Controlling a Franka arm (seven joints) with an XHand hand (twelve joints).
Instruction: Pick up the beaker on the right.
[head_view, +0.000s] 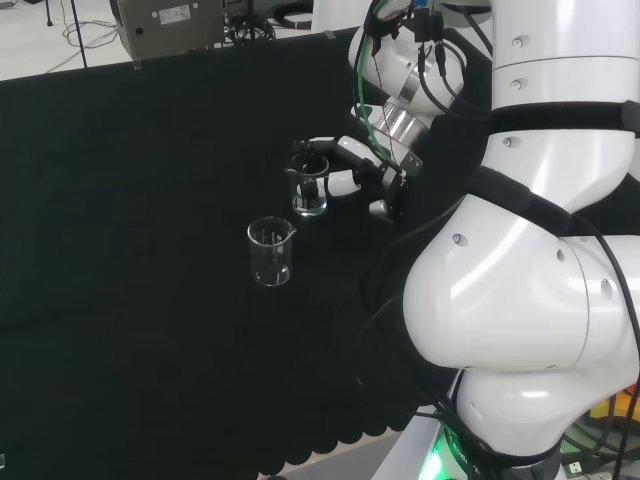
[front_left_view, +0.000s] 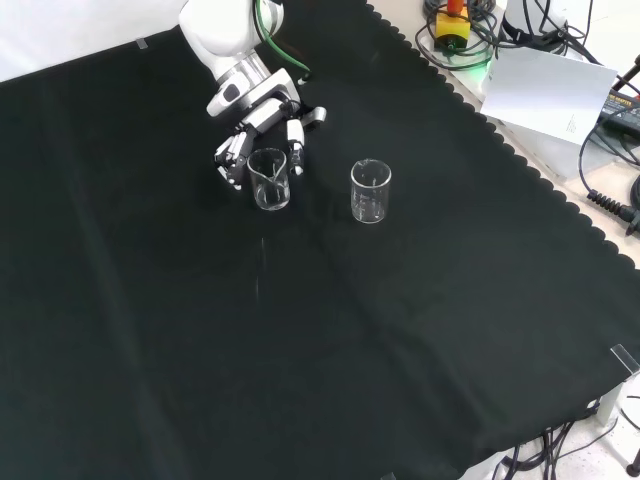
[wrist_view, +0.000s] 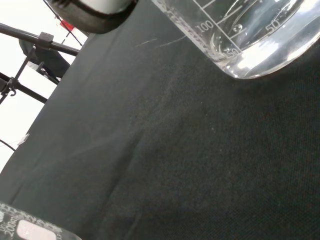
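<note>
In the head view your hand (head_view: 345, 170) cups the farther beaker (head_view: 309, 184) on the surface (head_view: 140, 260), fingers curled round it, so close evenly; in the front view keep clear of the other beaker (front_left_view: 370, 190) to its right; in the wrist view lift straight up.

Black cloth (front_left_view: 330, 340) with a scalloped edge covers my counter. Beyond that edge lie a white sheet of paper (front_left_view: 545, 90) and dark cables (front_left_view: 610, 205) on a pale surface.
</note>
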